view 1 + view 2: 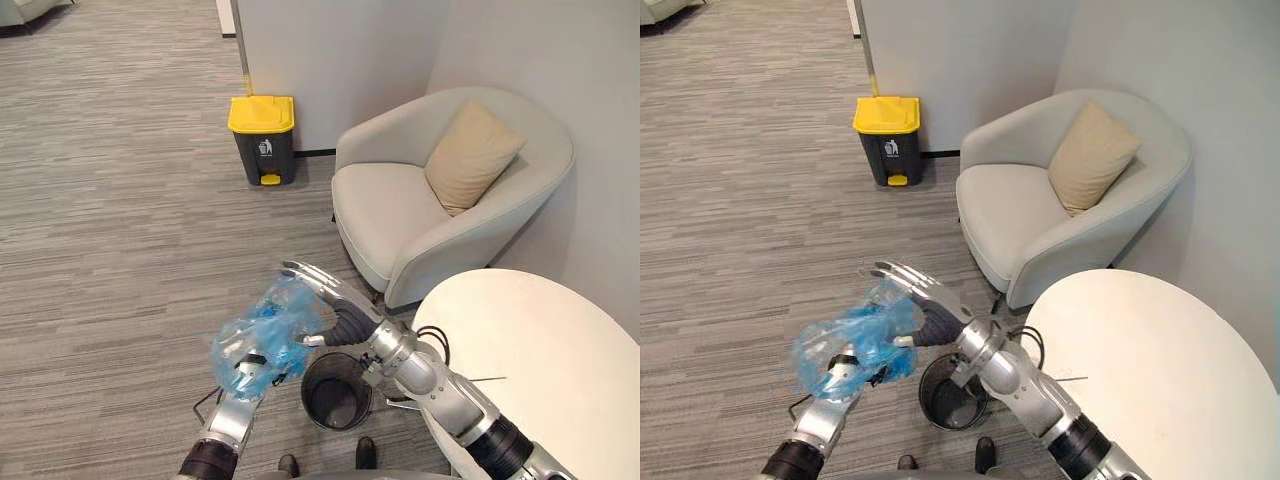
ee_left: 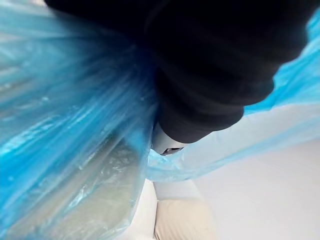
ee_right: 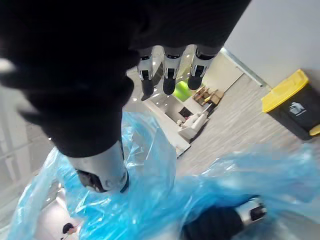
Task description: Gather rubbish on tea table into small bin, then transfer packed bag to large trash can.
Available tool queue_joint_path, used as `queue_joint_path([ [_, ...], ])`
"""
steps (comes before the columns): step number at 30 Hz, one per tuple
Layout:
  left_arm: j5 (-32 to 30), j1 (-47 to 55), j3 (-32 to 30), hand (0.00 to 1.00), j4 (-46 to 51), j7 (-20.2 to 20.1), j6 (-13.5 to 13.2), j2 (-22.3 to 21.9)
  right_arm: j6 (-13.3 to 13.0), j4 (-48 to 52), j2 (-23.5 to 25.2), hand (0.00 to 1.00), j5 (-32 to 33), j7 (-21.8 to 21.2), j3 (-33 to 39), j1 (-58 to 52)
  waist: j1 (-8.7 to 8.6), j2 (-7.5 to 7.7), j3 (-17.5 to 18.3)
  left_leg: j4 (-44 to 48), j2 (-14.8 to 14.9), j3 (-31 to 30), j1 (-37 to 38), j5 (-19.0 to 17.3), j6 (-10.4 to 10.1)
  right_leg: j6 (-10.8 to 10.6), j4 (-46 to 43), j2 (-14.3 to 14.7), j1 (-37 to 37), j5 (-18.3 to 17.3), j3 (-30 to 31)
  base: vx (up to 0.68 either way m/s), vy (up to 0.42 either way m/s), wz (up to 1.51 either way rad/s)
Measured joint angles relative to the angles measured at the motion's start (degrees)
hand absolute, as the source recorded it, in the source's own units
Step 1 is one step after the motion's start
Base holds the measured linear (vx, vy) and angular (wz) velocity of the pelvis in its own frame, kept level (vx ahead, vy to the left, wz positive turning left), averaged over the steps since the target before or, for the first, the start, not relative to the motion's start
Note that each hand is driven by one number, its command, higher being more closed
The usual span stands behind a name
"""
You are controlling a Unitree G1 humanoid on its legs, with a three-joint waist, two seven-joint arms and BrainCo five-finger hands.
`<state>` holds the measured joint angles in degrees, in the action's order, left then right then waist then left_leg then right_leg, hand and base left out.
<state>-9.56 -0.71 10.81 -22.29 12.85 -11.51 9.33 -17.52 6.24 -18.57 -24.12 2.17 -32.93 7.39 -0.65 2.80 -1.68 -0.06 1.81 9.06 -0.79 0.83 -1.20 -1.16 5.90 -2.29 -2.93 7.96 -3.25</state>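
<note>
Since the bag (image 1: 262, 335) hangs in the air above and just beside the bin (image 1: 345, 412), the first stage of the task is judged complete: the blue bag is out of the bin, with contents showing faintly through the film. The bin stands on the floor at the table (image 1: 545, 350) edge nearest the robot, and its mesh wall shows bare, with no liner.

1. Left hand (image 1: 245, 382): holds the bag's film gripped in its closed fingers. The film covers the hand.
2. Right hand (image 1: 322, 292): spread, with straight fingers (image 3: 169, 80) reaching over the top of the bag and the thumb (image 3: 102, 172) apart from them, against the film. It steadies the bag and grips nothing.
3. Table: the visible top carries nothing identifiable as rubbish. A thin dark mark near its edge is too small to tell.

Left to do, by judgement: the transfer. The can (image 1: 262, 140) stands on the floor at the wall, beside the armchair (image 1: 420, 215), well apart from the bag. Its yellow lid is down. The bag must be carried across the floor, the lid raised, and the bag dropped in.
</note>
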Motion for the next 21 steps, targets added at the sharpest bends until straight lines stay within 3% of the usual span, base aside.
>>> queue_joint_path([
  [10, 1.2, 4.1, -4.4, 1.0, -2.5, -0.1, 0.0, -0.1, -0.1, 0.0, 1.0, 0.0, 3.7, 1.6, 12.6, -9.1, -0.21, -0.19, -0.1, -0.1, 0.1, 0.1, 0.7, -0.4, -0.6, -0.1, 0.1, 0.1, 0.4, -0.1, 0.1, 0.0, 0.0, 0.0],
  [15, 1.2, 5.8, -8.3, 1.0, -6.1, -0.6, 0.0, 0.0, 0.3, -8.7, 5.8, 0.0, 10.7, 1.4, 20.7, -12.1, -0.55, -0.65, -0.4, -0.2, 0.0, 0.0, 0.8, -0.4, -0.6, -0.3, 0.1, 0.1, 0.5, -0.2, 0.0, 0.0, 0.0, 0.0],
  [21, 1.2, 7.4, -10.5, 1.0, -10.5, -2.6, 0.0, 0.0, 0.5, -18.5, 8.8, 0.0, 15.4, 1.0, 25.3, -13.3, -1.0, -0.9, -0.6, -1.4, -0.2, -1.2, 1.0, -0.3, -0.7, -0.5, 0.1, 0.2, 0.1, -0.4, 0.0, 0.0, 0.007, -0.02],
])
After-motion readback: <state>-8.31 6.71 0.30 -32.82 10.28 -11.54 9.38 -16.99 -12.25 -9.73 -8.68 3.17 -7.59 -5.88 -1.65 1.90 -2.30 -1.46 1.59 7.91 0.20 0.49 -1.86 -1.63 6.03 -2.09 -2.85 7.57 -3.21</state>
